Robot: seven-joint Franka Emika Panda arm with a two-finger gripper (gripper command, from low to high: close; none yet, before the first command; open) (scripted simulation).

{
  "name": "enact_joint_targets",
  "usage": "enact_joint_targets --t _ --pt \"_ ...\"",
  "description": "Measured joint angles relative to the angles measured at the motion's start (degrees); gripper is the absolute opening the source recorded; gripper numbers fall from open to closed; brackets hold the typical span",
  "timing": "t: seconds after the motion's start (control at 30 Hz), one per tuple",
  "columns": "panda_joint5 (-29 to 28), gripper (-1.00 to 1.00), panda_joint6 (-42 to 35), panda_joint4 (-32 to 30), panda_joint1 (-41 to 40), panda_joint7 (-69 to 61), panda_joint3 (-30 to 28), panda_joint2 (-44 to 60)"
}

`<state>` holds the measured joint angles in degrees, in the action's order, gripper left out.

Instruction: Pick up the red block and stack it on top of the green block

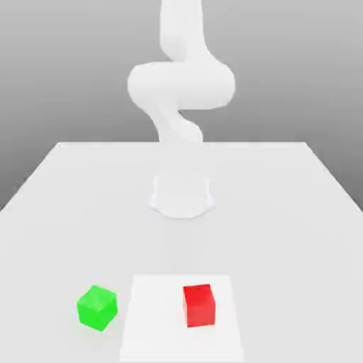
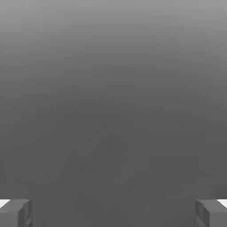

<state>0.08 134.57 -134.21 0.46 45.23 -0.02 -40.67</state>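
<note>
The red block (image 1: 198, 305) rests on a paler white square patch (image 1: 152, 319) near the table's front edge. On the exterior view's left of it, a small gap away, the green block (image 1: 96, 307) sits turned at an angle on the table. The white arm (image 1: 181, 85) rises from its base (image 1: 181, 195) at mid-table and bends upward out of the frame, far from both blocks. In the hand view my gripper (image 2: 113, 213) is open, its grey fingertips (image 2: 15, 213) spread wide apart with nothing between them, facing a plain grey background.
The white table (image 1: 283, 213) stretches wide around the arm's base, with its far edge (image 1: 181, 144) behind the arm and a grey backdrop beyond.
</note>
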Motion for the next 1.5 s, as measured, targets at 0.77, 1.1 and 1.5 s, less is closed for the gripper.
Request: enact_joint_targets --t 0.77,1.1,1.5 --pt "-0.4 0.00 27.3 -19.9 2.9 -4.4 0.9 48.2" --pt "-0.9 -1.00 34.7 -18.8 3.3 -4.0 0.5 56.9" --pt "-0.4 -1.00 19.8 -18.8 -8.1 -12.0 -4.0 42.0"
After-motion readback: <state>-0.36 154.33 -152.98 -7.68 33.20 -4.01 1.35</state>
